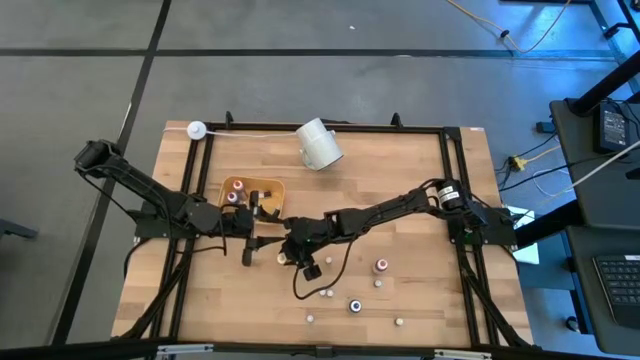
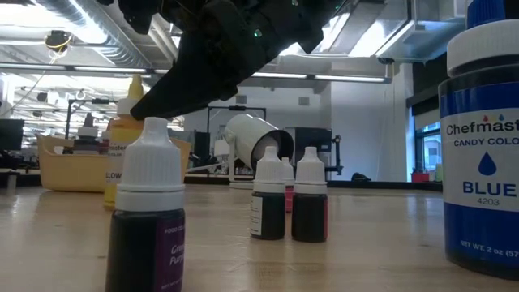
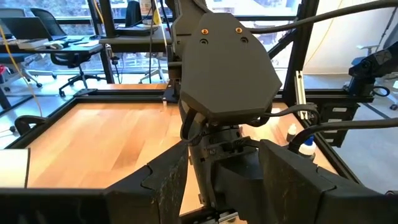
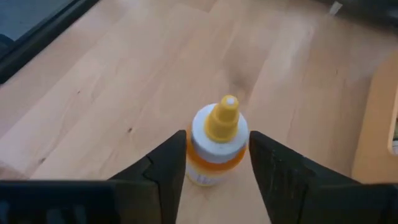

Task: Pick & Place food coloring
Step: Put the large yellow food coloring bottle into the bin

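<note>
A small food coloring bottle (image 4: 216,146) with a yellow dropper cap and orange label stands upright on the wood. My right gripper (image 4: 217,134) is open, with one finger on each side of the bottle, coming from above at a slant. In the low view the same bottle (image 2: 122,154) stands under the dark gripper. My left gripper (image 3: 224,155) is open and hovers near the yellow-orange tray (image 1: 272,184), facing the right arm's wrist. Several bottles (image 1: 234,192) sit in the tray. Several more bottles (image 1: 381,265) stand toward the table's near right. My right gripper's fingers (image 4: 171,162) stand close on either side of the yellow-capped bottle's body (image 4: 214,165), coming slanting from above. Whether they touch it I cannot tell. The bottle stands upright with its base on the table.
A big white cup (image 1: 320,145) lies on its side near the far edge. In the low view a purple bottle (image 2: 150,211), two dark bottles (image 2: 288,203) and a blue bottle (image 2: 482,138) stand close to the camera. A dark cable (image 1: 330,275) loops beside the right gripper.
</note>
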Action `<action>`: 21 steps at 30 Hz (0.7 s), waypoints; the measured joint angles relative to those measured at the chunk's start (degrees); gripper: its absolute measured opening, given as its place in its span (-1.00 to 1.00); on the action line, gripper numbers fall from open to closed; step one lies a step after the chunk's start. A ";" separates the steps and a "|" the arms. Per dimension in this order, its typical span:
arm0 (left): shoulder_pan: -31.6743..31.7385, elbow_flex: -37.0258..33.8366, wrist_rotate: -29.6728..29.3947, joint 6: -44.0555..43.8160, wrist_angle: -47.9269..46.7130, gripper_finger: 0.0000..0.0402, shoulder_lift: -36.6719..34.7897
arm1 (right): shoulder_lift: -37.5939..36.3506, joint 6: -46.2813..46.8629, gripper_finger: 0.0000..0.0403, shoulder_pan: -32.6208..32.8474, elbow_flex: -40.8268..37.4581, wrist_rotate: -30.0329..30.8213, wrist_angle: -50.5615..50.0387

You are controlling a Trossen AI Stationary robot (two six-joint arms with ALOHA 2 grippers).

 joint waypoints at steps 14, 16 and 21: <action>-0.35 0.00 0.02 -1.61 0.00 -0.06 0.00 | -4.39 -3.19 0.45 0.00 -0.07 0.00 -11.20; -0.88 0.00 0.12 -1.61 -0.02 -0.05 0.02 | -6.83 -3.08 0.45 -0.32 -0.85 -0.02 -16.08; -2.41 0.00 1.66 -1.95 0.00 -0.04 0.02 | -15.05 0.21 0.46 -1.60 -11.23 0.68 -14.09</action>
